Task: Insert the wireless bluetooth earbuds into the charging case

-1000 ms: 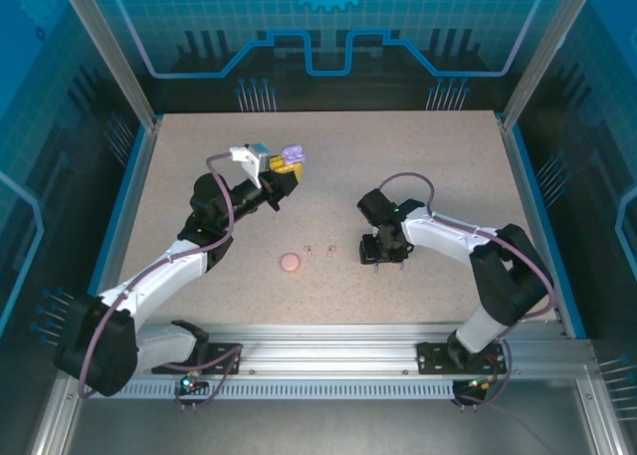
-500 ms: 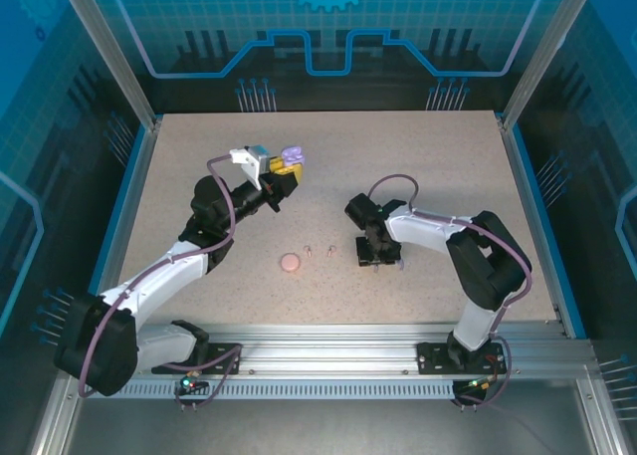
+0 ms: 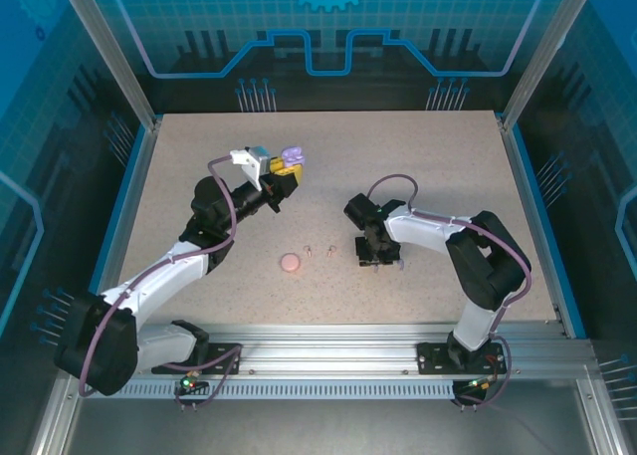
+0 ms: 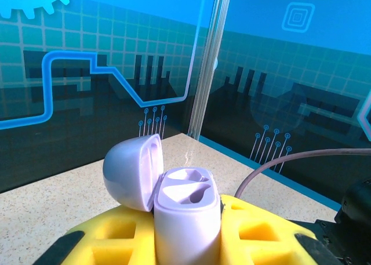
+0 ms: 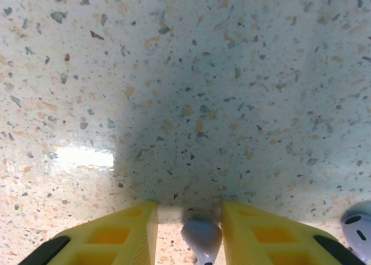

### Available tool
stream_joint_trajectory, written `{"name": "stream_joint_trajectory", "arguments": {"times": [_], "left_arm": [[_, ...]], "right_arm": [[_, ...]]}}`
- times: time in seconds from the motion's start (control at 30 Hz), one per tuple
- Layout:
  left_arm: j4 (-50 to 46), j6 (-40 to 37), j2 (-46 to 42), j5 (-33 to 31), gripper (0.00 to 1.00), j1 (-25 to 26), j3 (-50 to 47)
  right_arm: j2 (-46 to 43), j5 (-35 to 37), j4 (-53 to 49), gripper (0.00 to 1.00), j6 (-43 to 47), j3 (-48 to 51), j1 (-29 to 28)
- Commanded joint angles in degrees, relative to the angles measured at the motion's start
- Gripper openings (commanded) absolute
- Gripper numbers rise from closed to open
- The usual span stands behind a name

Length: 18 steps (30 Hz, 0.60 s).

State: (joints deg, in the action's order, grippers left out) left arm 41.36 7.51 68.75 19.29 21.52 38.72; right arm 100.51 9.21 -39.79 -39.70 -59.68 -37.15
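Left tool: clamped on charging case, upright, lid open.
Right tool: parted, straddling purple earbud on tabletop.
Earbud axis: along finger gap, narrow end camera-ward.

A round pink plastic case lies mid-worktop, with two pale pink stemmed earbuds just at its 2 to 3 o'clock. A purple stemmed earbud lies at 3 o'clock, between the right gripper's jaws.

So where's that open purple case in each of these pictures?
Top external: purple case, upper left of centre, at the left tool tip.
Left wrist: bottom centre, lid open, clamped between yellow fingers.
Right wrist: a purple earbud lies between the right tool fingers.
Shared landmark: the speckled tabletop.
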Motion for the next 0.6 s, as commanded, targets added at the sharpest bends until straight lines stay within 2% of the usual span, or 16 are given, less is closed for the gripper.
{"name": "stream_joint_trajectory", "arguments": {"times": [0.0, 0.57], "left_arm": [[2.3, -1.0, 0.5, 0.0, 0.0, 0.4, -0.5], [1.4, -1.7, 0.7, -0.2, 0.0, 0.9, 0.1]], "right_arm": [[-0.7, 2.4, -0.9, 0.34, -1.1, 1.2, -0.2], [-2.3, 1.8, 0.8, 0.27, -1.1, 4.1, 0.7]]}}
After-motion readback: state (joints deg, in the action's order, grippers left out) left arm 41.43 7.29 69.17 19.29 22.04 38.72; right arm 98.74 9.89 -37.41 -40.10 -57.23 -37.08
